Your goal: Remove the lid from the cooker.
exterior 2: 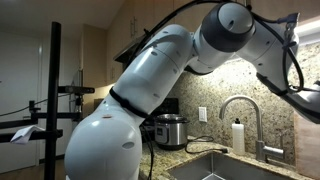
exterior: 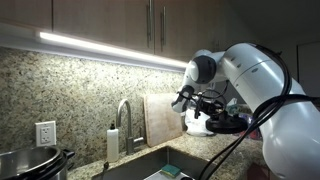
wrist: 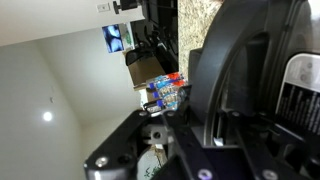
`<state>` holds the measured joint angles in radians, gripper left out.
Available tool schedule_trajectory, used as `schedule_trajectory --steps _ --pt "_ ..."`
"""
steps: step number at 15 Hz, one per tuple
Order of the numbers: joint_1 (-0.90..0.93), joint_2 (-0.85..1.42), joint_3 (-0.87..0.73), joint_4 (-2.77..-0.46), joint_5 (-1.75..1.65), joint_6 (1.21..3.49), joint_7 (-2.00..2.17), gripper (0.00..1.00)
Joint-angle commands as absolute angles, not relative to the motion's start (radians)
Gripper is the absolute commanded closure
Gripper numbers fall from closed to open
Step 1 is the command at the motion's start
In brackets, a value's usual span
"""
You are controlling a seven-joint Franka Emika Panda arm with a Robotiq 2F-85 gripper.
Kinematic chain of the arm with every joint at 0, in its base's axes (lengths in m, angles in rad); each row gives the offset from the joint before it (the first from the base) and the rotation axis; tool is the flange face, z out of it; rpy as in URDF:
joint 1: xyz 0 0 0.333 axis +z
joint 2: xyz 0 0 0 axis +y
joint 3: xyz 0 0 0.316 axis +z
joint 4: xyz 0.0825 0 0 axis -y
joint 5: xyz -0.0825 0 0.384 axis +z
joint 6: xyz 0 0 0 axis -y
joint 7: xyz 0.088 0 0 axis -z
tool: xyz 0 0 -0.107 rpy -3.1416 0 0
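Note:
The cooker (exterior: 30, 161) stands at the left end of the counter. Its shiny steel rim is open, with no lid on it. It also shows in an exterior view (exterior 2: 170, 131) as a dark pot with a silver band, behind the arm. The black round lid (exterior: 232, 123) is in the air far to the right of the cooker, past the sink, held at my gripper (exterior: 205, 108). In the wrist view a large dark curved shape (wrist: 235, 70) fills the right side next to the jaws (wrist: 190, 130), which appear shut on it.
A faucet (exterior: 124, 115), a soap dispenser (exterior: 112, 143) and a sink (exterior: 150, 168) lie between the cooker and the gripper. A cutting board (exterior: 160, 120) leans on the granite backsplash. Cabinets hang overhead. A wall outlet (exterior: 45, 132) is above the cooker.

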<state>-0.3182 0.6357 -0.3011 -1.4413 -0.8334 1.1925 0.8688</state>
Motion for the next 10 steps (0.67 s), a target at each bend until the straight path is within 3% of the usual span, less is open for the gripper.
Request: schedule_trajectory --steps 1,4,5,10 --pt "-0.316 0.655 -0.308 -1.415 -0.825 1.185 0.865 0.9" --pt "-0.315 0.68 -0.31 -1.385 -0.821 1.177 0.864 0.9" --pt "-0.316 0.682 -0.31 -1.383 -0.821 1.176 0.864 0.98" --pt "-0.315 0.659 -0.303 -1.482 -0.868 1.401 0.865 0.98"
